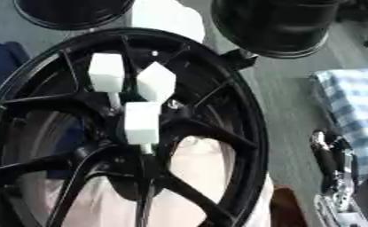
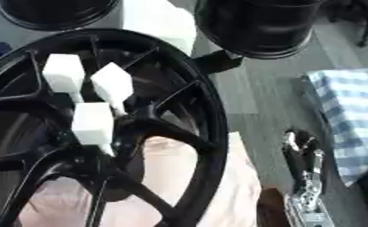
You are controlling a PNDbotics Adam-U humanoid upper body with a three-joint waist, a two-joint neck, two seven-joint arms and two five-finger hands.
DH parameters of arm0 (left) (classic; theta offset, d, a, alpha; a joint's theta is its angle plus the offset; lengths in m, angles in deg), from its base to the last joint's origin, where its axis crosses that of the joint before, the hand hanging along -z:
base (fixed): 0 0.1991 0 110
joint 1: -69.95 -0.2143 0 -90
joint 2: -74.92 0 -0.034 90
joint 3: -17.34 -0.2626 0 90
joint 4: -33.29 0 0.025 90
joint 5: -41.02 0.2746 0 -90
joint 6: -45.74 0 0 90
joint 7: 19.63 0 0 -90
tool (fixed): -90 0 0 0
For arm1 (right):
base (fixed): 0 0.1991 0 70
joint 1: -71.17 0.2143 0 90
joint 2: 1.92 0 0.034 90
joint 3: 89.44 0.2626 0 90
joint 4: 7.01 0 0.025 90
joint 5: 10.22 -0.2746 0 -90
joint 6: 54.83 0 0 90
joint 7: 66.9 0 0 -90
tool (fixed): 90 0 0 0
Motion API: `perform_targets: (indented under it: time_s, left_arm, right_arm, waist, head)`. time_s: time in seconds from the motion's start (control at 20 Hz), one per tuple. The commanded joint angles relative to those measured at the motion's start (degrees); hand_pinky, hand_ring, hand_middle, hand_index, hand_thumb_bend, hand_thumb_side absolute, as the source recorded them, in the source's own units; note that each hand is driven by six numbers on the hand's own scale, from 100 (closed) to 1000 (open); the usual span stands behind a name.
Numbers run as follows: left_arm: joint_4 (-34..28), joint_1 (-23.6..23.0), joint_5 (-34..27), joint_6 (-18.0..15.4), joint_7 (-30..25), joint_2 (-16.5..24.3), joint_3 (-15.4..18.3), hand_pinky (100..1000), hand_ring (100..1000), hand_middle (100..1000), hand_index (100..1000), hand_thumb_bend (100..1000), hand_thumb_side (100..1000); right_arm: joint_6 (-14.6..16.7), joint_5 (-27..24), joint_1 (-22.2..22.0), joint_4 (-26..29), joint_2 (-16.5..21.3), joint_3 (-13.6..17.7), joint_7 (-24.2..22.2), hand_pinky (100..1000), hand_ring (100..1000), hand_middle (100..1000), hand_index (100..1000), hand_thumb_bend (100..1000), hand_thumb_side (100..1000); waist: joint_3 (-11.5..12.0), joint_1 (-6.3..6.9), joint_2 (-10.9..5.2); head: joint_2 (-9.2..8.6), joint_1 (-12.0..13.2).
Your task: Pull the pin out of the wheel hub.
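A large black wheel hub (image 1: 217, 111) is seen filling the left and middle of the frame, its spokes fanning out from a dark centre. Three white block-headed pins (image 1: 142, 123) are seated around that centre on thin pale stems: one at upper left (image 1: 107, 73), one beside it to the right (image 1: 156, 82), and one lower down, nearest the middle. All three are shown still in place in the hub.

The robot's right hand (image 2: 301, 153) is pictured low at the right edge, well apart from the rim, black with silver parts, pointing up the frame; whether its fingers are spread or curled cannot be told. Nothing is held by it. The left hand is not shown in either view.

Between the rim's right edge and the hand, a strip of grey floor (image 1: 283, 111) is left open. A blue-and-white checked cloth (image 1: 354, 106) is seen just beyond the hand at far right. Two more dark rims (image 1: 276, 26) are placed above the hub, and a pale pink surface (image 1: 206, 168) is visible through the lower spokes.
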Motion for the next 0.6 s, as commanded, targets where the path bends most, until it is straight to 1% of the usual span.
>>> perform_targets:
  time_s: [0.05, 0.15, 0.2, 0.25, 0.3, 0.35, 0.4, 0.45, 0.5, 0.55, 0.6]
  left_arm:
    - [2.6, -0.4, -2.9, -1.0, 3.4, -3.2, 0.9, 343, 282, 275, 458, 100, 250]
    - [3.6, -1.0, -4.7, -1.9, 5.3, -6.4, 1.3, 381, 312, 304, 489, 100, 249]
    - [3.8, -1.4, -5.7, -2.5, 6.3, -8.0, 1.7, 415, 352, 344, 527, 100, 306]
    - [4.1, -1.8, -6.6, -3.3, 7.3, -9.5, 1.7, 475, 434, 426, 603, 100, 429]
    - [4.4, -2.1, -7.7, -4.2, 8.3, -10.5, 1.6, 602, 584, 583, 733, 100, 593]
    - [4.6, -2.4, -8.6, -5.2, 9.3, -11.0, 1.3, 668, 673, 685, 811, 116, 724]
    - [4.8, -2.7, -9.2, -6.2, 10.3, -11.2, 1.1, 735, 744, 767, 862, 260, 868]
    - [5.2, -2.9, -9.6, -7.2, 11.4, -11.2, 0.7, 759, 765, 797, 873, 316, 936]
    - [5.7, -3.0, -10.0, -8.2, 12.4, -11.0, 0.4, 768, 777, 813, 877, 348, 1000]
    - [6.1, -3.0, -10.2, -9.1, 13.3, -10.8, 0.2, 761, 771, 812, 877, 400, 1000]
    - [6.2, -3.0, -10.6, -9.9, 14.2, -10.6, 0.2, 745, 758, 801, 871, 311, 1000]
  right_arm:
    - [0.2, -0.5, 0.4, 0.8, 0.4, -0.1, -0.3, 715, 667, 574, 679, 149, 430]
    - [0.2, -0.5, 0.5, 0.8, 0.3, -0.1, -0.3, 715, 667, 574, 679, 150, 429]
    - [0.2, -0.6, 0.5, 0.8, 0.3, -0.1, -0.3, 714, 667, 574, 679, 150, 428]
    - [0.2, -0.6, 0.5, 0.8, 0.2, -0.1, -0.3, 714, 667, 574, 679, 150, 428]
    - [0.2, -0.7, 0.6, 0.8, 0.2, -0.1, -0.3, 714, 667, 574, 679, 151, 428]
    - [0.2, -0.7, 0.6, 0.8, 0.2, -0.1, -0.3, 714, 667, 574, 678, 151, 429]
    - [0.3, -0.7, 0.6, 0.8, 0.2, -0.1, -0.3, 714, 667, 574, 678, 151, 429]
    - [0.3, -0.7, 0.6, 0.8, 0.2, -0.1, -0.4, 714, 667, 574, 678, 151, 429]
    - [0.2, -0.7, 0.6, 0.7, 0.3, -0.2, -0.4, 714, 667, 574, 678, 151, 429]
    - [0.2, -0.7, 0.6, 0.7, 0.3, -0.2, -0.4, 714, 667, 574, 678, 152, 429]
    - [0.2, -0.7, 0.6, 0.7, 0.3, -0.2, -0.4, 714, 667, 573, 678, 152, 429]
  waist:
    - [0.0, 0.15, -1.24]
    - [0.0, -0.03, -1.24]
    - [0.0, -0.1, -1.25]
    - [0.0, -0.13, -1.24]
    - [0.0, -0.14, -1.23]
    - [-0.1, -0.13, -1.22]
    - [-0.1, -0.12, -1.2]
    - [-0.1, -0.1, -1.19]
    - [-0.1, -0.08, -1.18]
    - [-0.1, -0.07, -1.17]
    - [0.0, -0.07, -1.17]
  head:
    - [-0.83, 0.5]
    - [-0.78, 0.6]
    - [-0.75, 0.6]
    - [-0.74, 0.6]
    - [-0.69, 0.5]
    - [-0.64, 0.5]
    - [-0.58, 0.5]
    - [-0.53, 0.5]
    - [-0.5, 0.6]
    - [-0.47, 0.6]
    - [-0.45, 0.5]
